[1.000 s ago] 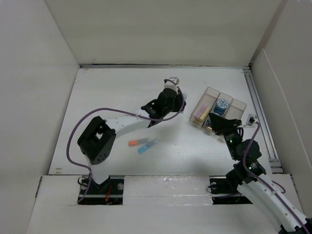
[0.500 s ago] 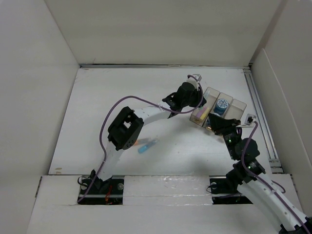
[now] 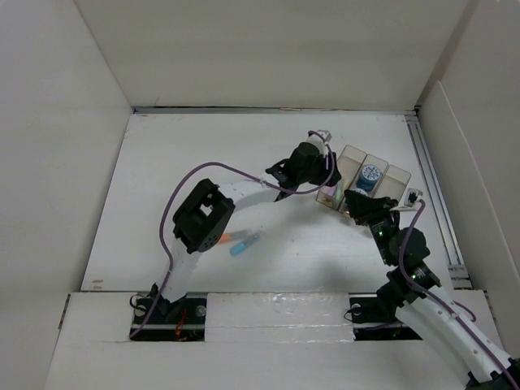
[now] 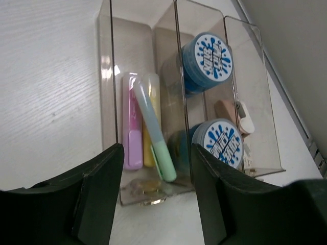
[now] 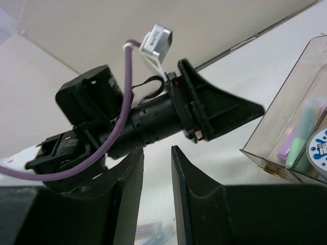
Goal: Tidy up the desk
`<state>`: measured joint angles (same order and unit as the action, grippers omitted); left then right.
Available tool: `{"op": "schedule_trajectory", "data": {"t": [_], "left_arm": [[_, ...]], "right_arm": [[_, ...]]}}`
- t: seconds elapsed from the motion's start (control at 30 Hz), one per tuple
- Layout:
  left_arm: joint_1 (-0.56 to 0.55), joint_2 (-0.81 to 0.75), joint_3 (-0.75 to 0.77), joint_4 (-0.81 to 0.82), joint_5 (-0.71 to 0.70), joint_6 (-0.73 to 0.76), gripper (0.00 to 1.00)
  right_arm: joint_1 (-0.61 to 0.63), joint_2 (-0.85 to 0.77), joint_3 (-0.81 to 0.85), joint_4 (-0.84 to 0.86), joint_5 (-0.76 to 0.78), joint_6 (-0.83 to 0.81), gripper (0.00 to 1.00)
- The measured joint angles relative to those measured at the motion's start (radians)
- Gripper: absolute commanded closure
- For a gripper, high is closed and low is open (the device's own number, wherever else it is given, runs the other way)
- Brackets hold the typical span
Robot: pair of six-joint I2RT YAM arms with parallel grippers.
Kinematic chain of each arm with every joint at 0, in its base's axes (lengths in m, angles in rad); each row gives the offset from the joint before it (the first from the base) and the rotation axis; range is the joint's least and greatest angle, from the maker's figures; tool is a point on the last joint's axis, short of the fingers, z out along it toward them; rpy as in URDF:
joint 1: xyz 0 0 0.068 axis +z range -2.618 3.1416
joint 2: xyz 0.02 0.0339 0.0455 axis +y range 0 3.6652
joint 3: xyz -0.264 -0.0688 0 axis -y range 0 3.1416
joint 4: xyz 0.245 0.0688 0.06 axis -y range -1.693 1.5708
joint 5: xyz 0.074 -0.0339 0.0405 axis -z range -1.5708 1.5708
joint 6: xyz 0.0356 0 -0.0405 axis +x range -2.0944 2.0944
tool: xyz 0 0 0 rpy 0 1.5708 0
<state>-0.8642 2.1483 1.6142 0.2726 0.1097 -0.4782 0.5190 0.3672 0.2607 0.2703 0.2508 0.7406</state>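
Observation:
The white desk (image 3: pixel 195 162) carries a clear three-compartment tray (image 3: pixel 398 180) at the right. My left gripper (image 4: pixel 157 201) hovers open at the tray's near end, with nothing between its fingers. Ahead of it a green highlighter (image 4: pixel 156 138) lies slanted over a pink one (image 4: pixel 130 143) and a yellow one (image 4: pixel 148 87) in the tray's left compartment. Two blue lidded tubs (image 4: pixel 207 56) fill the middle compartment. My right gripper (image 5: pixel 157 150) sits just in front of the tray, its jaws a narrow gap apart and empty. It faces the left gripper (image 5: pixel 204 109).
An orange highlighter (image 3: pixel 223 239) and a blue one (image 3: pixel 244 243) lie on the desk under the left arm's elbow. Small pinkish items (image 4: pixel 232 112) sit in the tray's right compartment. A metal rail (image 3: pixel 431 187) and tall white walls bound the desk.
The left arm swung right from mid-desk to the tray, and its jaws opened. The green highlighter now lies in the left compartment. The right arm barely moved.

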Motion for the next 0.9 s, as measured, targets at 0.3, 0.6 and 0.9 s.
{"op": "schedule_trajectory", "data": {"t": [0.3,0.6,0.9], "left_arm": [[0.021,-0.389,-0.464,0.077,-0.078,0.049,0.61],[0.000,-0.817,-0.932,0.033,-0.203,0.061,0.54],[-0.019,-1.093,-1.122,-0.075,-0.229,0.011,0.54]], "right_arm": [[0.000,0.013,0.000,0.006,-0.002,-0.004,1.00],[0.000,0.144,0.000,0.050,-0.047,-0.001,0.73],[0.006,0.196,0.000,0.089,-0.061,-0.003,0.61]]}}
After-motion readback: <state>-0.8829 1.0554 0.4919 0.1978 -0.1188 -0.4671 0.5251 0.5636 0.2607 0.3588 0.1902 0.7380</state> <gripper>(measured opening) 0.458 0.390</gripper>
